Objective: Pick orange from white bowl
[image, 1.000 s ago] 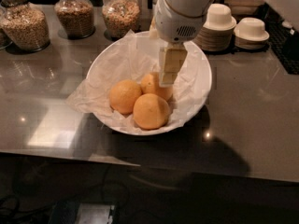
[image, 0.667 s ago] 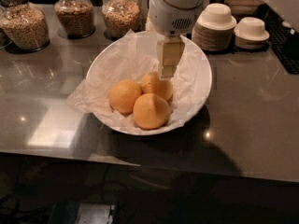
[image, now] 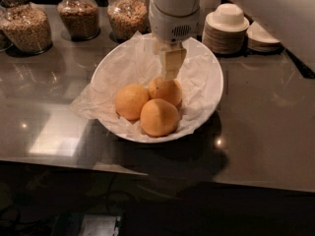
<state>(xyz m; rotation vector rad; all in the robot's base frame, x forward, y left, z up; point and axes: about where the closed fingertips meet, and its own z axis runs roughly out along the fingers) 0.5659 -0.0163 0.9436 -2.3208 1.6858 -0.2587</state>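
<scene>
Three oranges lie together in the white bowl [image: 209, 77], which is lined with crumpled white paper: one at the left [image: 131, 101], one at the front [image: 159, 117] and one at the back [image: 166, 90]. My gripper [image: 169, 75] hangs from the white arm [image: 174, 14] over the bowl. Its cream fingers [image: 171, 62] are part open and point down just above the back orange's top. It holds nothing.
The bowl stands on a dark glossy counter [image: 266, 112]. Three glass jars of grain [image: 27, 26] [image: 78, 14] [image: 127, 14] stand along the back left. Stacks of small white bowls [image: 226, 26] and plates [image: 263, 36] stand at the back right. The counter's front edge runs below the bowl.
My gripper has come down a little and shifted slightly left from the back orange. The three oranges stay in the bowl.
</scene>
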